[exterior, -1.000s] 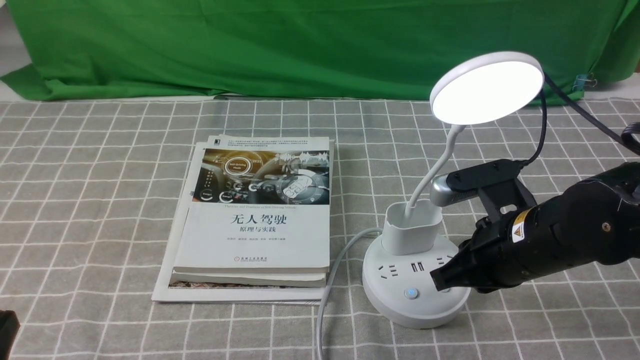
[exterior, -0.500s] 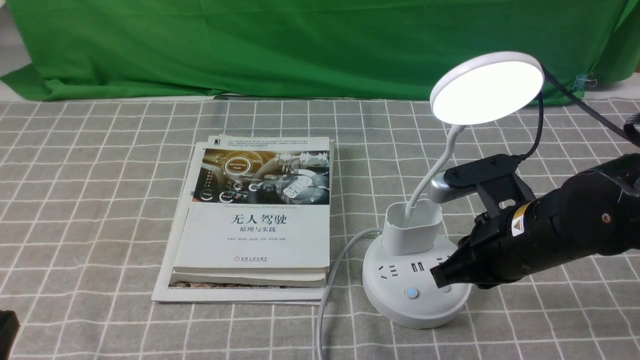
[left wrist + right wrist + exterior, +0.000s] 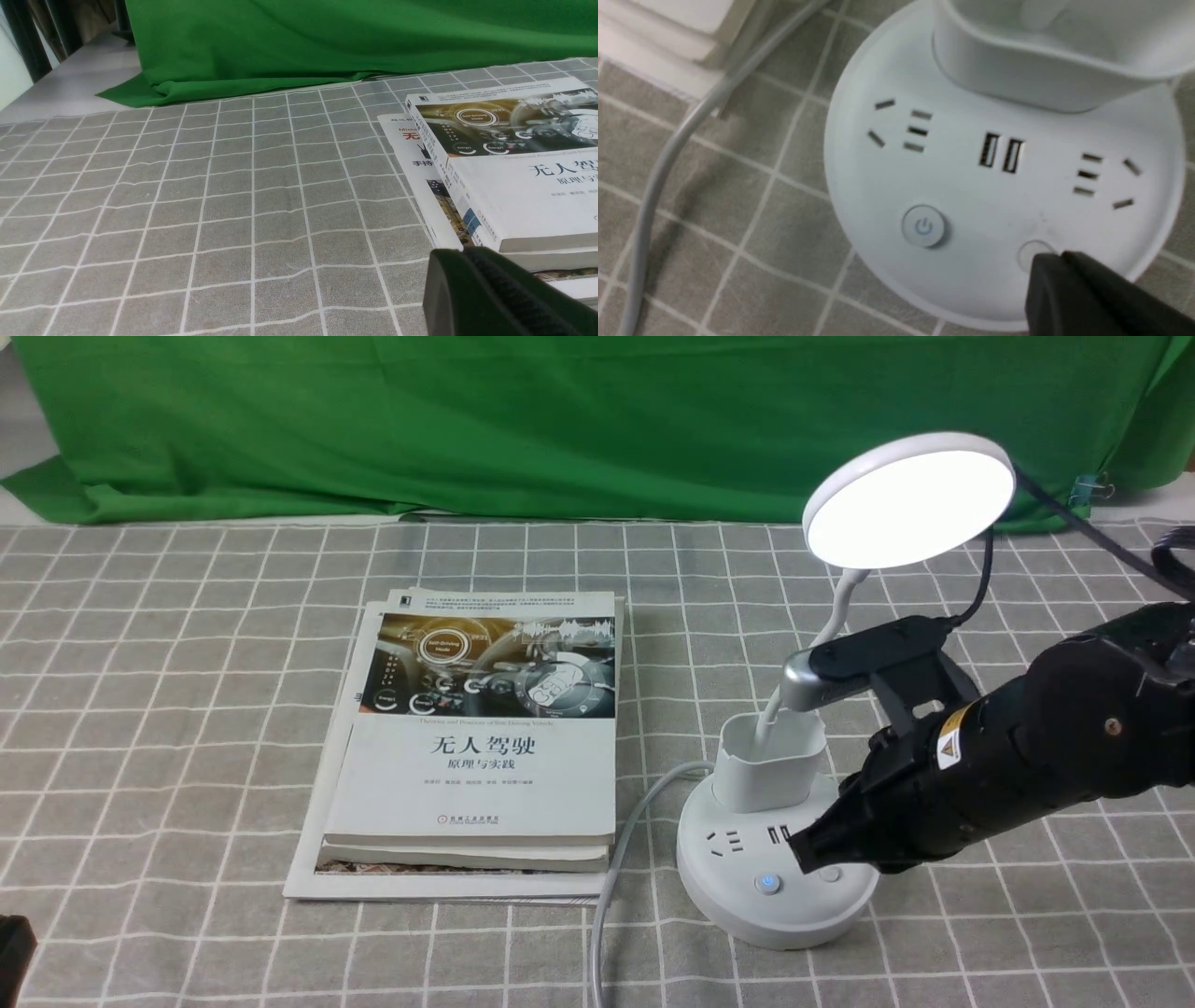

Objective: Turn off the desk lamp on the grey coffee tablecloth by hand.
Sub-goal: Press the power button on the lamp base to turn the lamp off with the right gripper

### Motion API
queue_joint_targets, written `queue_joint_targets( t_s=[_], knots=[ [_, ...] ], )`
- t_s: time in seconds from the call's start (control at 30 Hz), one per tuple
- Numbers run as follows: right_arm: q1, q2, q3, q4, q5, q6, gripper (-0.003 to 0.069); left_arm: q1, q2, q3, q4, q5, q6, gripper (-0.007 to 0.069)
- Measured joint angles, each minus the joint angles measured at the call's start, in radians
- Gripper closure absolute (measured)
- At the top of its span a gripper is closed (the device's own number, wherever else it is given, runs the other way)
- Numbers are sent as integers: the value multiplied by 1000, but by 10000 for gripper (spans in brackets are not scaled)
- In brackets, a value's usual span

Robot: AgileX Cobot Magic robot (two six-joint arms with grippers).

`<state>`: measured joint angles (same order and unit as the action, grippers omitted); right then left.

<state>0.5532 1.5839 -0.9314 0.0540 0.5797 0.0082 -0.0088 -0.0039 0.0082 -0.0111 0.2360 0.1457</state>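
Observation:
The white desk lamp (image 3: 910, 499) stands at the right of the grey coffee tablecloth (image 3: 177, 709), its disc head lit. Its round base (image 3: 738, 905) carries a pen cup (image 3: 770, 761), sockets, a blue-lit power button (image 3: 767, 883) and a plain button (image 3: 829, 874). The hand, my right gripper (image 3: 803, 854), is shut and empty, its tip just above the base. In the right wrist view the gripper tip (image 3: 1048, 263) overlaps the edge of the plain button (image 3: 1027, 252), beside the power button (image 3: 923, 226). My left gripper (image 3: 448, 254) is shut and empty, low over the cloth.
A stack of books (image 3: 476, 747) lies on the cloth left of the lamp and shows in the left wrist view (image 3: 514, 177). The lamp's grey cord (image 3: 616, 859) runs between books and base to the front edge. A green cloth backdrop (image 3: 560, 420) hangs behind.
My right gripper has moved slightly left over the lamp base, its tip now reaching the plain button. The lamp stays lit. The left arm has not moved.

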Motion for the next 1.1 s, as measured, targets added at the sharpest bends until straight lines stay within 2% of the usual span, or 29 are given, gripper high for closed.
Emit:
queue_joint_targets(
  t_s=[0.47, 1.1],
  knots=[
    [14, 54, -86, -4, 39, 1, 631, 0, 0, 0, 0, 0, 0, 624],
    [5, 154, -96, -46, 71, -1, 631, 0, 0, 0, 0, 0, 0, 624]
  ],
)
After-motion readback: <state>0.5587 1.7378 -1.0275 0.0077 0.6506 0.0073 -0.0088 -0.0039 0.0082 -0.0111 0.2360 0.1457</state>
